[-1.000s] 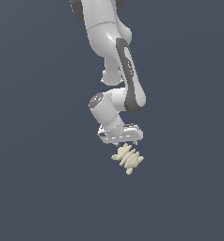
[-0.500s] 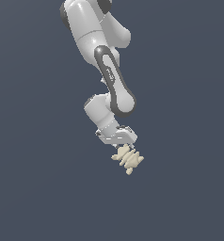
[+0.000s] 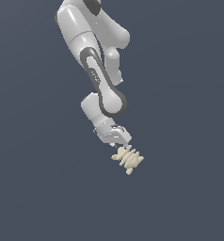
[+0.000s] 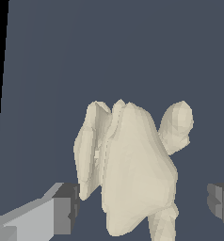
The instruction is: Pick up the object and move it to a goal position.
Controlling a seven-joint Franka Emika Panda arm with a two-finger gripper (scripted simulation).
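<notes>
In the exterior view the white arm's gripper [image 3: 125, 144] has sunk lower onto the small cream-beige lumpy object [image 3: 128, 159] on the grey floor, while the wrist view alone shows its jaws spread wide, flanking it untouched.

One object [image 3: 128, 158], one arm [image 3: 97, 75]

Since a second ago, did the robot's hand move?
Yes. The hand has come down closer to the lumpy object, which lies where it was in the exterior view; the arm's upper links swung too.
</notes>
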